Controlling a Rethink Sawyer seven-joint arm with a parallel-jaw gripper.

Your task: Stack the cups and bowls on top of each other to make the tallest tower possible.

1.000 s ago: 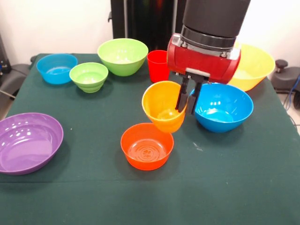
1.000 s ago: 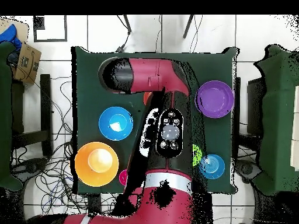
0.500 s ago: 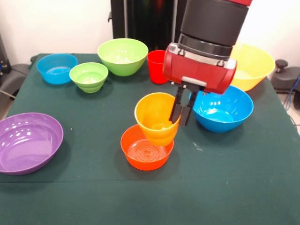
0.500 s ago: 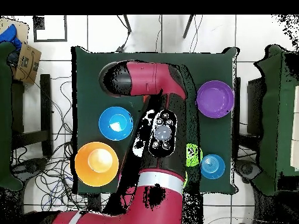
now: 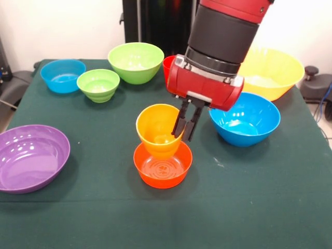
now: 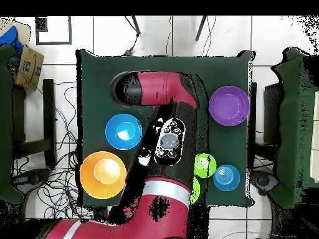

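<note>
- Orange bowl (image 5: 162, 166) sits near the front of the green surface (image 5: 249, 207).
- Yellow-orange cup (image 5: 158, 129) hangs tilted just above it — the tool (image 5: 185, 120) pinches its rim tight.
- Behind sit a blue bowl (image 5: 244, 119), a red cup (image 5: 169, 70) and two green bowls (image 5: 98, 84).

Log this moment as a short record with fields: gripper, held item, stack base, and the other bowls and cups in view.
gripper: gripper shut on the rim of the yellow-orange cup
held item: yellow-orange cup, upright, its base in the air above the orange bowl
stack base: orange bowl on the green table
other bowls: purple bowl, small blue bowl, small green bowl, large green bowl, large blue bowl, yellow bowl
other cups: red cup, partly behind the arm
</note>
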